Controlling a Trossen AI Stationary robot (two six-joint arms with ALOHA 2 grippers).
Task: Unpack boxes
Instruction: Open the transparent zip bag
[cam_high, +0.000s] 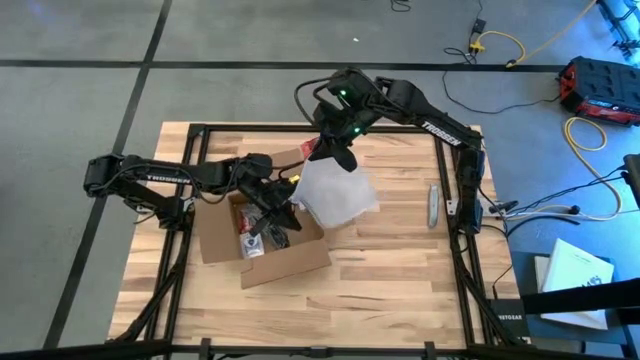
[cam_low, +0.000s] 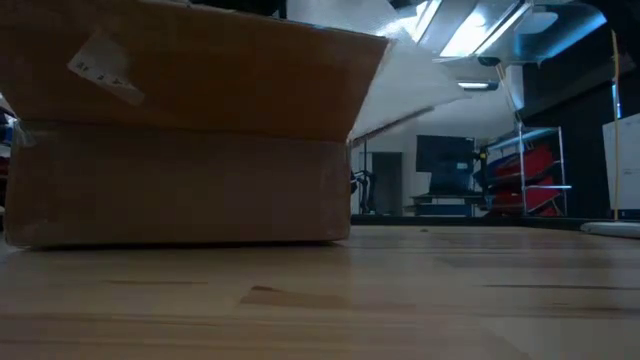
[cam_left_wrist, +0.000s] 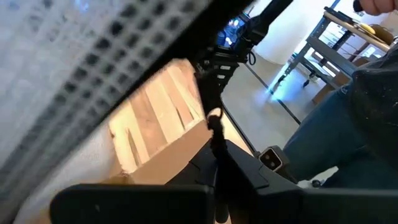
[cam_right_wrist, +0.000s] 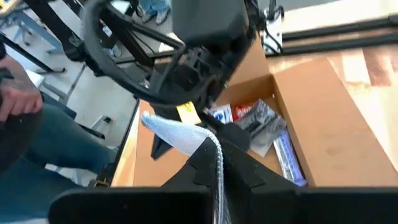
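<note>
Box: the brown cardboard box (cam_high: 262, 232) sits open at about 8 o'clock from the middle of the wooden surface (cam_high: 400, 270), flaps spread, with small packets still inside.
Right claw: the right claw (cam_high: 335, 155) hangs at about 11 o'clock, off the box's far corner, pinched closed on the top edge of a white padded bag (cam_high: 335, 192) that droops toward the box.
Left claw: the left claw (cam_high: 283, 205) is over the box's 3 o'clock side, closed; it appears to pinch the lower part of the same bag, though I cannot be sure.
Step in hand: probably carrying the bag clear of the box.
Doing it well: both arms should travel together toward 3 o'clock, keeping the bag above the flap so the box is not dragged, and let go over bare wood.
Right wrist view: red and blue packets (cam_right_wrist: 249, 115) and a silvery plastic bag (cam_right_wrist: 268, 127) on the box floor.
Low view only: the box's outer wall (cam_low: 180, 185) resting flat.
High view: a grey tool (cam_high: 433, 205) lying at 3 o'clock.
</note>
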